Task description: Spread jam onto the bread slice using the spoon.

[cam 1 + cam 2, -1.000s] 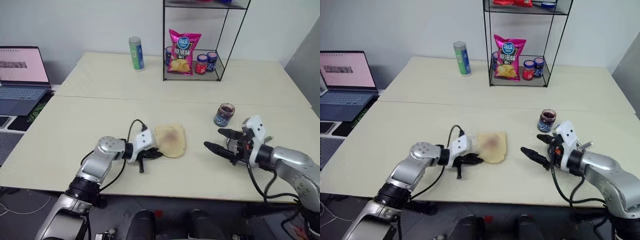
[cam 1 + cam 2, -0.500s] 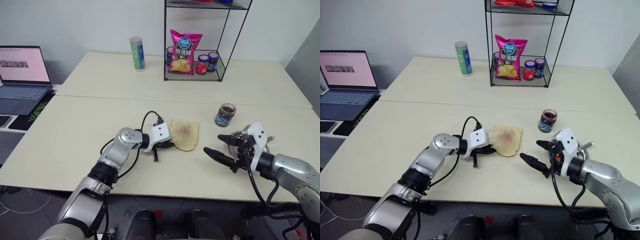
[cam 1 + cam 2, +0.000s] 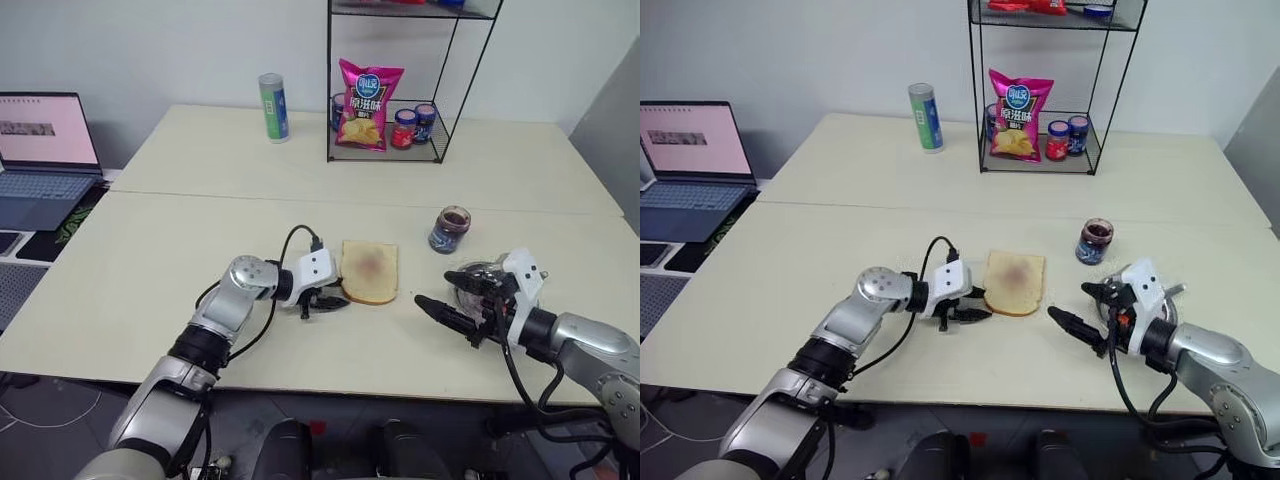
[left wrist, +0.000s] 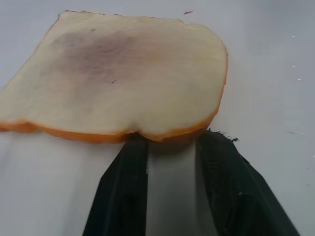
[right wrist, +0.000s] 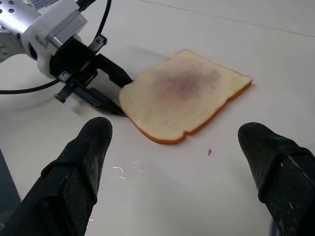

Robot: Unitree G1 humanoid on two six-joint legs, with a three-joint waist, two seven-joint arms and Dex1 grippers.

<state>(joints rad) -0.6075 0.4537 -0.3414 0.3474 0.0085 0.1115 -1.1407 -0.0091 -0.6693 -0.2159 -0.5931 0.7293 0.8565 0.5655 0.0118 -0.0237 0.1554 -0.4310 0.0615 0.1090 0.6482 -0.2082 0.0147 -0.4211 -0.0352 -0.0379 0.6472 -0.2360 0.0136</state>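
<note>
The bread slice point(image 3: 370, 272) lies flat at the middle of the table, with a faint reddish smear of jam point(image 4: 98, 49) on top. My left gripper point(image 3: 338, 298) is at its left edge, open. Both fingertips point(image 4: 133, 147) touch the crust and bare table shows between them. The jam jar point(image 3: 449, 229) stands to the right of the bread. Right of the bread, my right gripper point(image 3: 435, 288) hovers wide open and empty, pointing toward the slice. The spoon is hidden from me.
A shiny steel plate point(image 3: 477, 268) sits just behind my right gripper. At the back stands a wire shelf point(image 3: 400, 150) with a pink chip bag point(image 3: 368, 100) and small jars point(image 3: 403, 128), with a green can point(image 3: 272, 107) beside it. A laptop point(image 3: 45, 150) is at the far left.
My left gripper, shut on the bread's edge before, has opened, and the slice now lies flat. The camera view did not shift. The right arm stayed where it was, still open.
</note>
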